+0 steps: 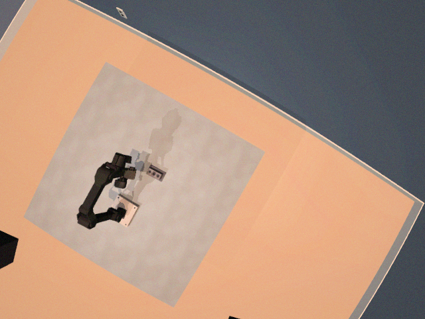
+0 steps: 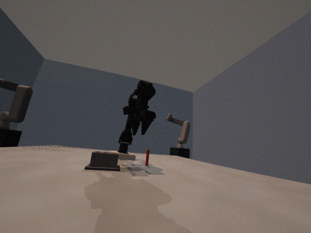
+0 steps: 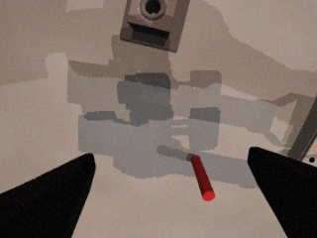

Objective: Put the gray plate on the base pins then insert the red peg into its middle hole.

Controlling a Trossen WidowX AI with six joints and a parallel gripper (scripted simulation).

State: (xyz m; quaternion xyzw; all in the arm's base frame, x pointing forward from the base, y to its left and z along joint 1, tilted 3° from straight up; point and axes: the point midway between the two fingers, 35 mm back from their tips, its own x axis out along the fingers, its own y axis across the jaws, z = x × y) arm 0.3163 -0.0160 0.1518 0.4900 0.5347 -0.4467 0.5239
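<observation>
The gray plate (image 1: pixel 156 172) (image 2: pixel 104 159) (image 3: pixel 170 15) lies flat and level on the dark base (image 2: pixel 102 168), with no gap visible between them in the exterior view. The pins are hidden. The red peg (image 2: pixel 146 157) (image 3: pixel 202 176) stands upright on the surface beside the base; the arm hides it in the top view. My gripper (image 2: pixel 138 134) (image 3: pixel 172 158) is open and empty, high above the surface. In the wrist view the peg shows between the wide-apart fingers, well below them and nearer the right finger.
The arm's pale mounting plate (image 1: pixel 130 213) (image 2: pixel 129 157) lies behind the base in the exterior view. Two other pale robot arms (image 2: pixel 21 104) (image 2: pixel 185 131) stand on black blocks in the background. My arm's shadow falls across the surface around the plate and peg.
</observation>
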